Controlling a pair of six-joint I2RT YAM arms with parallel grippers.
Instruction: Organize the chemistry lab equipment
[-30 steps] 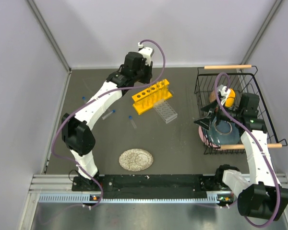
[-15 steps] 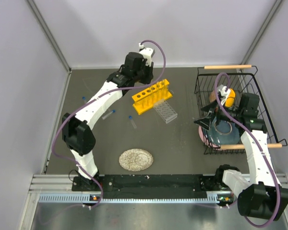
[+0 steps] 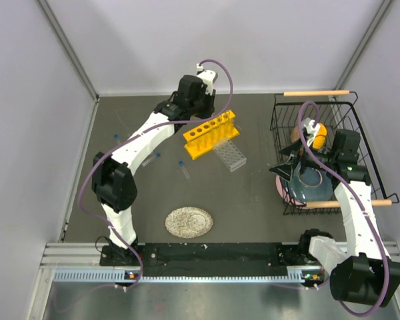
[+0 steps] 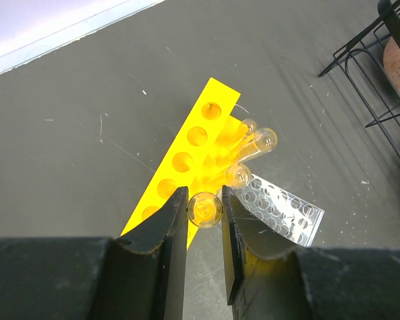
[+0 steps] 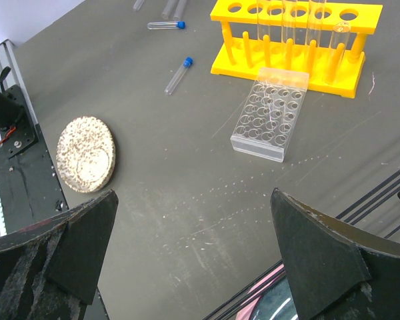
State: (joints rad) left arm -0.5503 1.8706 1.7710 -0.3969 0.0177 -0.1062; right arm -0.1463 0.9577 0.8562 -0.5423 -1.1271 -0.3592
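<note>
Gripping a glass tube point(image 4: 205, 209), the left pincer point(image 4: 203, 197) hangs above the yellow rack point(image 4: 185, 152).

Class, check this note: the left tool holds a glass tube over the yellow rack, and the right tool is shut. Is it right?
No. The right tool is open: the right wrist view shows its fingers wide apart. The rest is correct: the left tool holds a glass tube over the yellow rack.

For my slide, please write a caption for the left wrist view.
Left gripper holds a glass tube above the yellow rack.
</note>
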